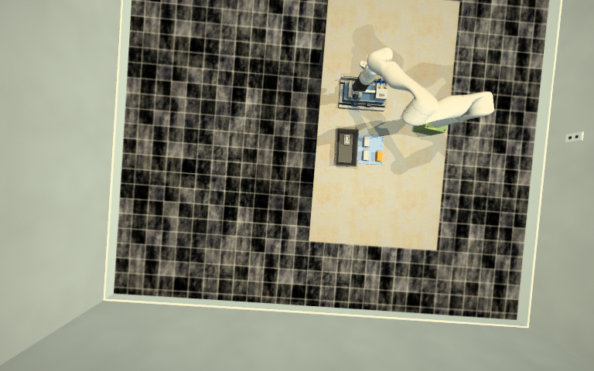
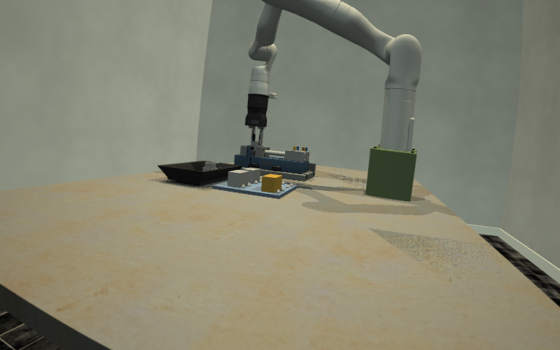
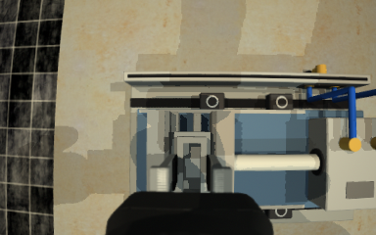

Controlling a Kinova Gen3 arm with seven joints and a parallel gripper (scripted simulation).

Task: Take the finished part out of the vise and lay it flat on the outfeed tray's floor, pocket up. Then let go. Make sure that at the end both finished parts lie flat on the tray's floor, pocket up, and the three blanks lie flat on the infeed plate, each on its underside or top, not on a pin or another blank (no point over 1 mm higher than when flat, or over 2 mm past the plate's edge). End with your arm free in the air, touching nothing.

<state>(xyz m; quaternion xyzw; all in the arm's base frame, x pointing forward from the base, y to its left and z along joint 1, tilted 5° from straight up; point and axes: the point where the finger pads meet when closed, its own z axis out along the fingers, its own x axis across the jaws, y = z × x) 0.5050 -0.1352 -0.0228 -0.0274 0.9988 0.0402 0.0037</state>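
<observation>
The blue vise (image 3: 264,137) (image 2: 284,164) (image 1: 372,93) stands on the beige table. The finished part (image 3: 182,144), a grey block with a dark pocket facing up, sits at the vise's left end. My gripper (image 3: 192,166) (image 2: 257,139) points straight down over it. Its two fingers are shut on the part's sides, and the part still sits in the vise. The black outfeed tray (image 2: 181,173) (image 1: 338,151) stands to the side of the vise, apart from the gripper.
A small grey part (image 2: 209,165) (image 1: 346,139) lies in the tray. A light blue fixture plate (image 2: 251,190) (image 1: 372,161) beside the tray carries two grey blocks and an orange block (image 2: 271,182). The arm's green pedestal (image 2: 390,173) stands at the right.
</observation>
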